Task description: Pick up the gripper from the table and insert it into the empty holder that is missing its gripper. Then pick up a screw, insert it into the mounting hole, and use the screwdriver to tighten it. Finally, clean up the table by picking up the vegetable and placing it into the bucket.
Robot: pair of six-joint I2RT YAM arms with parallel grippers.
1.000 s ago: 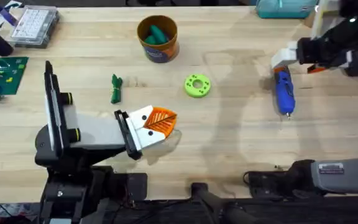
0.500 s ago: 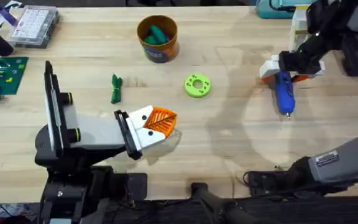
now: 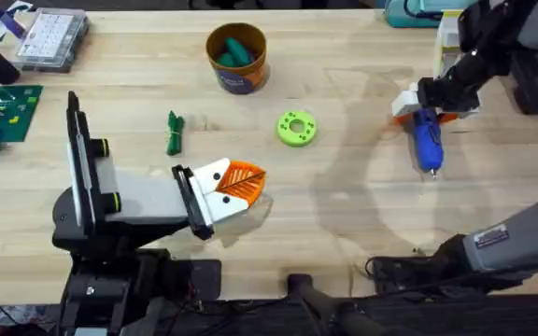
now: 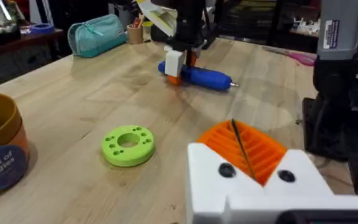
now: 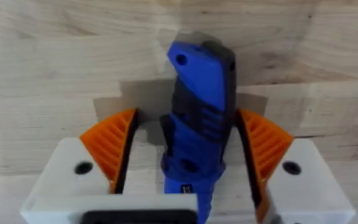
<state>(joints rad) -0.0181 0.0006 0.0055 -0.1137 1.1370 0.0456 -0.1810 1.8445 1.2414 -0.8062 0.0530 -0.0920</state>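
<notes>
- Overhead first: the right arm's white gripper with orange ribbed pads point(image 3: 430, 101) is down over the rear end of the bright blue cylindrical powered screwdriver point(image 3: 427, 140), which lies flat on the light wooden plank table point(image 3: 344, 224), tip toward the bases. The small dark green toy vegetable point(image 3: 174, 133) lies well apart from the yellow-orange tub-shaped bucket point(image 3: 236, 58); a lime-green round ring point(image 3: 296, 128) sits between vegetable and screwdriver. The left gripper point(image 3: 241, 185) is held above the table with pads together, holding nothing.
- Left wrist view: the screwdriver point(image 4: 201, 76) lies beyond the ring point(image 4: 128, 145), the right gripper point(image 4: 178, 62) standing over its end.
- Right wrist view: pads point(image 5: 110, 144) straddle the screwdriver's body point(image 5: 197, 106), apart, small gaps either side — lined up to close, I'd judge, not clamped yet.
</notes>
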